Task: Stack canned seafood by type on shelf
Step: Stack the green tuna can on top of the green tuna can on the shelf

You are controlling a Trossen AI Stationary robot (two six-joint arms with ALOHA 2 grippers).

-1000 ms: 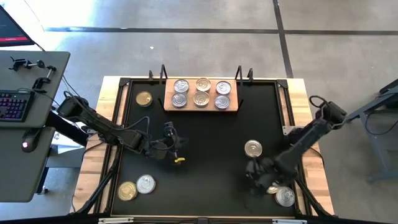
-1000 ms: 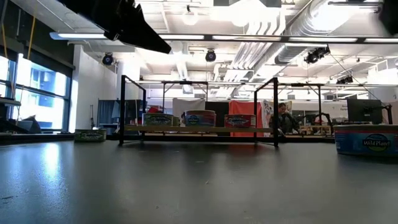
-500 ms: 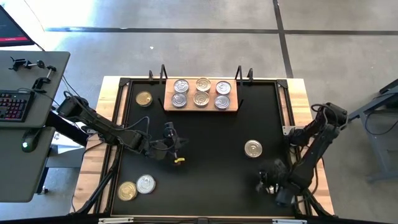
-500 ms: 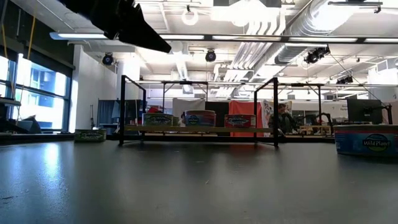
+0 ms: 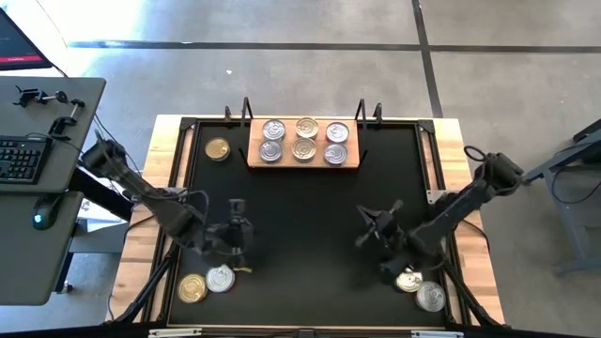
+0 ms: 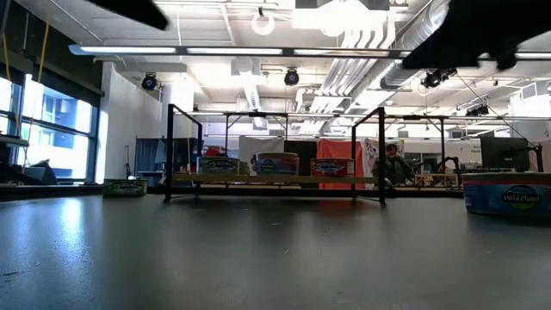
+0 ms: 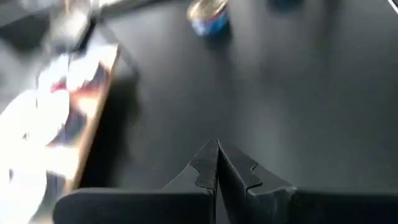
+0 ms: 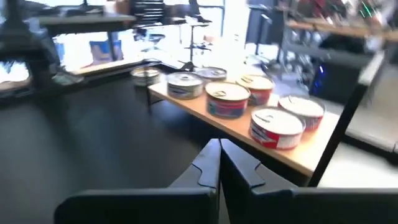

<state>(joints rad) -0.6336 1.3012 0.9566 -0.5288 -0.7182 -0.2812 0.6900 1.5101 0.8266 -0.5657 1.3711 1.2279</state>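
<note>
Both arms have swung to new spots over the black tabletop [image 5: 310, 207] while six tins [image 5: 304, 141] sit untouched in two rows on the shelf [image 5: 302, 165] at the far edge. The left gripper [image 5: 238, 208], fingers pressed together and holding nothing, has slid from mid-table toward the near-left corner and now hangs just beside the silver tin [image 5: 221, 278] and gold tin [image 5: 192, 288] waiting there; in its wrist view the closed fingertips [image 7: 217, 163] point across bare tabletop. The right gripper [image 5: 368, 225], likewise shut and empty, has lifted out of the near-right corner and swung toward the table's middle, its wrist camera now facing the shelf [image 8: 249, 134]. The lone tin seen a second ago right of centre no longer shows there; two tins [image 5: 418, 287] lie at the near-right corner beside the right arm. One gold tin [image 5: 217, 149] stands by the far-left corner, just off the shelf's end. Six tins appear still off the shelf, so the sorting looks roughly half done.
</note>
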